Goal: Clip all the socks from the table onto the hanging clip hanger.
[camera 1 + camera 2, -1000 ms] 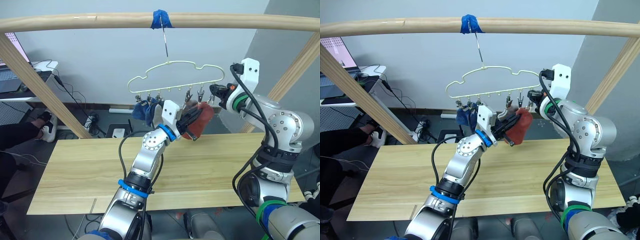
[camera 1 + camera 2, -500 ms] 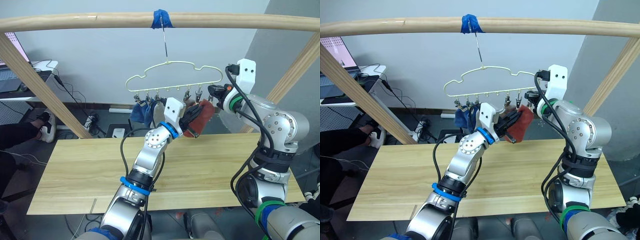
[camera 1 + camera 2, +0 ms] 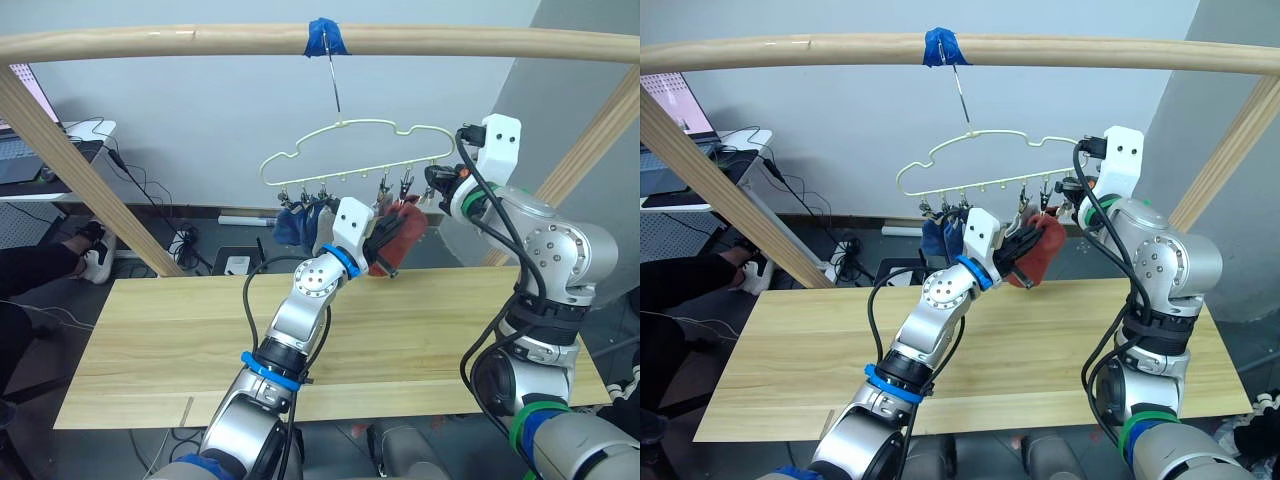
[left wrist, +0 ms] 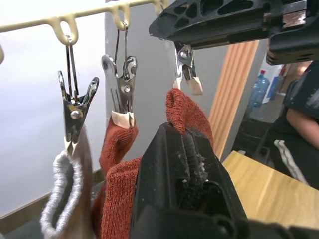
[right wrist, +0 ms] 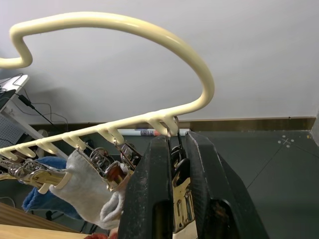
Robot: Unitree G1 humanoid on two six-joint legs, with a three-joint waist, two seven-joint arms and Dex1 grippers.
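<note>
Under the wooden pole, the pale yellow-green clip hanger point(image 3: 355, 150) is hanging by its metal hook, and both arms are working at its right end. The left gripper point(image 3: 385, 236) is pinching the last rust-red sock point(image 3: 402, 232) between its jaws and lifting the cuff toward the end clip point(image 4: 187, 67). The right gripper point(image 5: 173, 164) is squeezing that clip's handles between its jaws, jaws closed on the metal. The other clips are already holding blue socks point(image 3: 300, 222), a light grey sock point(image 4: 67, 191) and the other rust-red sock point(image 4: 118, 142), while the tabletop point(image 3: 150, 340) is carrying no socks.

The sock is looking light, soft and floppy, so it is likely folding wherever it is unsupported; holding it close to the cuff edge keeps a firm lip to feed into the clip. The hanger is free to swing, so gentle pressure seems wise.
</note>
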